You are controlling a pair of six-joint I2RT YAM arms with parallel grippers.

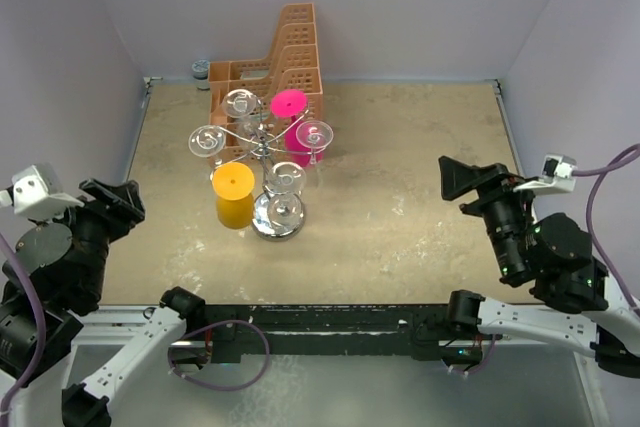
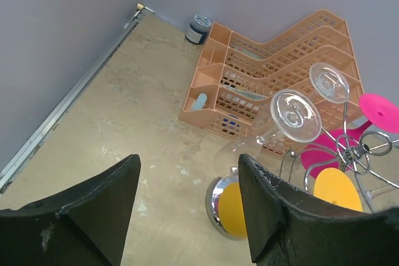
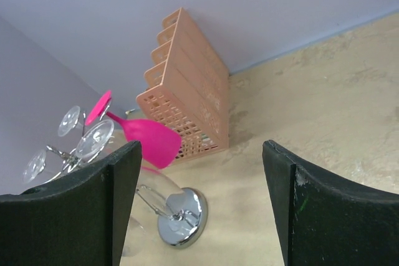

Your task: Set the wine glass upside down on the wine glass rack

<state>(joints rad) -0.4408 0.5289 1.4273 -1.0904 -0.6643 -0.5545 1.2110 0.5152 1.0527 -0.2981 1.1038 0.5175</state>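
Silver wire wine glass rack (image 1: 262, 142), mirror-chrome base (image 1: 272, 230). Yellow plastic wine glass (image 1: 233, 193), hot-pink plastic wine glass (image 1: 289, 104), clear wine glasses (image 1: 314, 135). Upper centre: peach-orange perforated plastic basket (image 1: 285, 47). Mottled beige tabletop (image 1: 400, 237). My left gripper (image 2: 188, 169): matte black.

Bright, diffuse overhead light; faint soft shadows beside the wine glass rack (image 1: 262, 142). Its chrome base (image 1: 283, 219) glints. All views sharp; wrist views wide-angled.

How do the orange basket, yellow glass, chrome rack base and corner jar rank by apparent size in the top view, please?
1. orange basket
2. yellow glass and chrome rack base: look alike, unranked
3. corner jar
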